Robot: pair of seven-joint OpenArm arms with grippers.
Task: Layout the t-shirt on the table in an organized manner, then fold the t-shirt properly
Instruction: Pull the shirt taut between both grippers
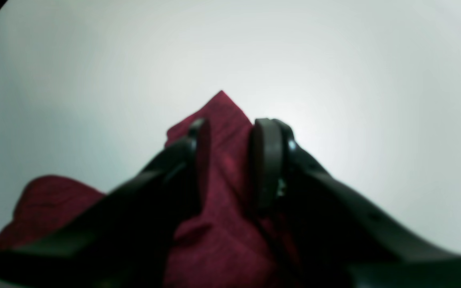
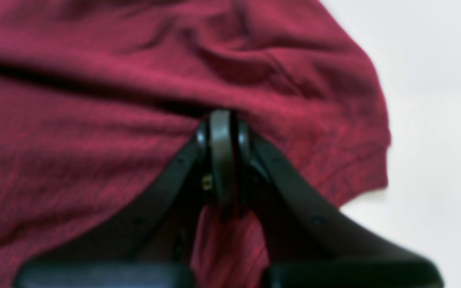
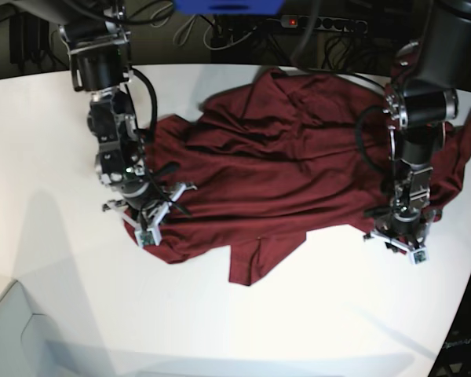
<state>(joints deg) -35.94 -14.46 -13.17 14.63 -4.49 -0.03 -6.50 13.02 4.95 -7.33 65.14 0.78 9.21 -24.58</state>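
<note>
The dark maroon t-shirt [image 3: 282,157] lies crumpled and spread across the far half of the white table [image 3: 298,314]. My left gripper [image 3: 404,236] sits at the shirt's right-hand edge in the base view. In the left wrist view the left gripper [image 1: 230,128] is part open around a fold of the t-shirt [image 1: 224,168], with a pointed corner of cloth sticking out past the fingertips over the table [image 1: 334,60]. My right gripper [image 3: 153,216] is at the shirt's left edge. Close up, the right gripper [image 2: 222,120] has its fingers pressed together, pinching the t-shirt [image 2: 94,140].
A power strip with cables [image 3: 322,23] and a blue object [image 3: 228,6] lie beyond the table's far edge. The table's curved edge [image 3: 463,298] runs close to the left arm. Bare white tabletop [image 3: 243,330] stretches in front of the shirt.
</note>
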